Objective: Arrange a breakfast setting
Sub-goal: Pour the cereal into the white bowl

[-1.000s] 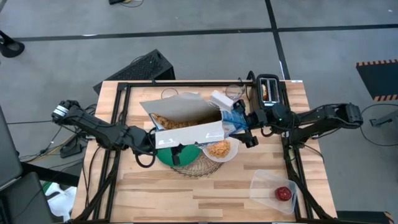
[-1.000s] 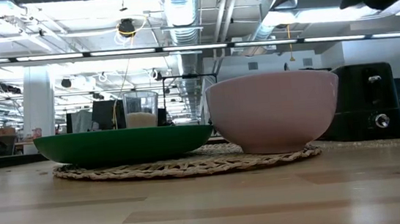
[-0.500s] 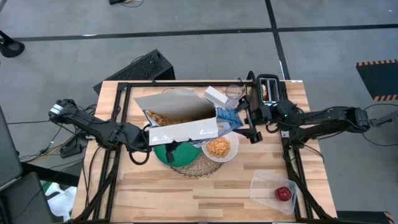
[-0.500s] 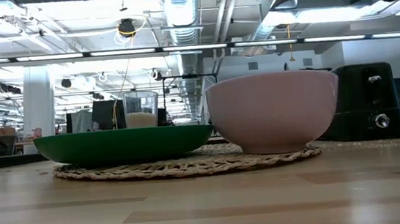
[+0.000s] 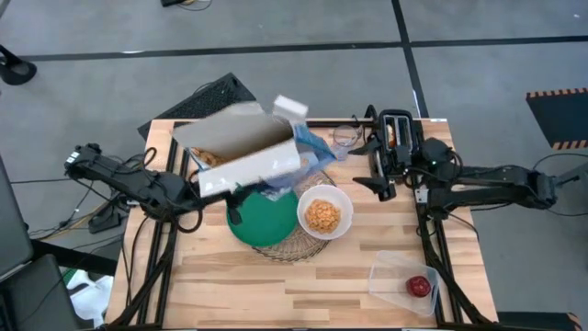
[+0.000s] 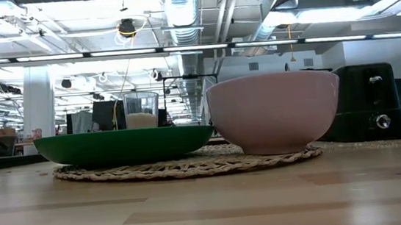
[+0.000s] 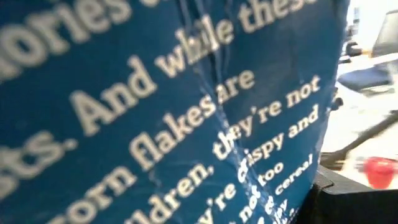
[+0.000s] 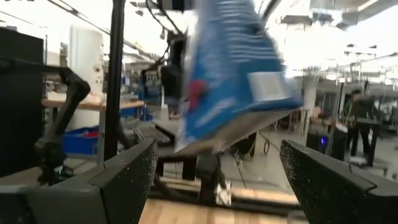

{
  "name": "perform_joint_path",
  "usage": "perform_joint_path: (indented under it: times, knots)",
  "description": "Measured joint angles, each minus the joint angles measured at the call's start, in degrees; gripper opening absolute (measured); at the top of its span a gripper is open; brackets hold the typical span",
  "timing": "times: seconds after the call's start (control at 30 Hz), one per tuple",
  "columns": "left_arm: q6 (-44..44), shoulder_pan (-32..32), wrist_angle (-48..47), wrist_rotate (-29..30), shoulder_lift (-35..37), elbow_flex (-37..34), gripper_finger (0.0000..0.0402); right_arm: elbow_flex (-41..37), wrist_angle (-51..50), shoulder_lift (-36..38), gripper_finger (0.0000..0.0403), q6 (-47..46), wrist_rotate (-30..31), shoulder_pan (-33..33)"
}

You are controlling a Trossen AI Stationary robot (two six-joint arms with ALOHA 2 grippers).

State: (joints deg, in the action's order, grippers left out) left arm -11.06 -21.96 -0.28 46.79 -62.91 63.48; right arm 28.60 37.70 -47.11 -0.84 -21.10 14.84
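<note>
The round wire mat (image 5: 292, 237) lies near the middle of the worktop (image 5: 276, 294), carrying the green plate (image 5: 265, 219) on its left part and the white bowl (image 5: 324, 212) on its right, the two just beside each other. The bowl holds orange cereal (image 5: 322, 215). In the low view the plate (image 6: 124, 144) and the bowl (image 6: 274, 113) stand side by side on the mat (image 6: 183, 164), with a clear glass (image 6: 141, 109) showing behind the plate. A second clear glass (image 5: 345, 136) stands at the far edge, left of the black toaster (image 5: 400, 133). The small red apple (image 5: 419, 286) sits inside the clear plastic tub (image 5: 404, 280) at the near right corner.

An open cereal box (image 5: 241, 154) hangs tilted in the air over the far left part of the worktop, above the plate's far side, its blue printed face (image 7: 168, 106) filling the left wrist view. The left hand (image 5: 213, 187) is clenched on the box's lower edge. The right hand (image 5: 378, 170) hovers left of the toaster with its fingers (image 8: 118, 180) spread wide and nothing between them, the box (image 8: 230, 68) apart from it.
</note>
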Motion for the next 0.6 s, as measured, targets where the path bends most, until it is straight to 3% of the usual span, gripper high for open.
perform_joint_path:
  times: [0.2,0.43,0.6]
  knots:
    - [1.8,0.0,-7.9,13.3,2.5,0.1,0.0192,0.0,-6.9,0.5,0.0366,-0.2,0.0,-1.7]
    - [9.4,0.1,-20.2,29.8,5.2,1.2,0.0192,0.0,-12.8,0.2,0.0366,2.6,0.0,-9.5]
    - [18.7,2.0,-31.1,34.1,6.9,1.2,0.0192,0.0,-14.6,-0.2,0.0366,4.1,0.1,-15.3]
